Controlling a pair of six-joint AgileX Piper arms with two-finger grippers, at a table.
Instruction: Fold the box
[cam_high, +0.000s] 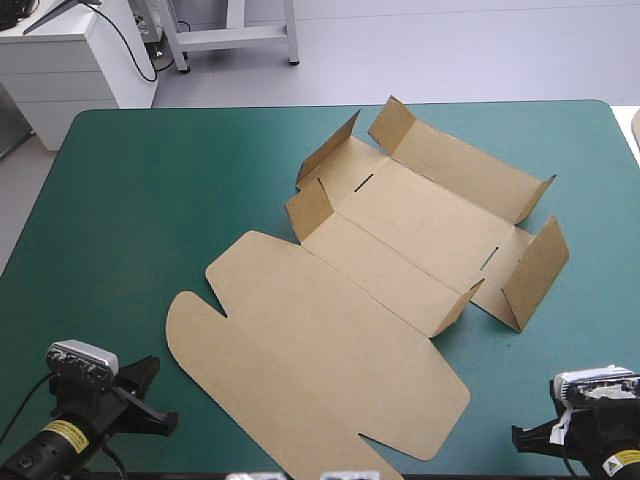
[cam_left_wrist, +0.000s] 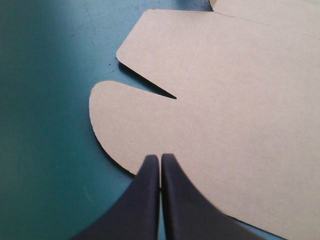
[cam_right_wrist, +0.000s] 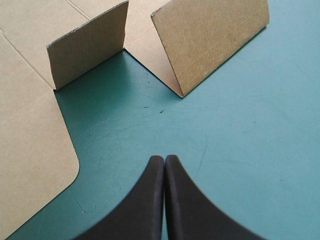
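One brown box (cam_high: 370, 290) lies opened out across the middle of the teal-green tabletop (cam_high: 130, 200) in your high view. Its broad lid panel lies flat toward the near edge, and several short flaps stand up on the far half.

From the left wrist you see the left gripper (cam_left_wrist: 160, 157), black fingers pressed together, tips at the edge of a rounded lid flap.

From the right wrist, the right gripper (cam_right_wrist: 164, 157) is likewise pressed together over bare tabletop, with two upright flaps ahead of it.
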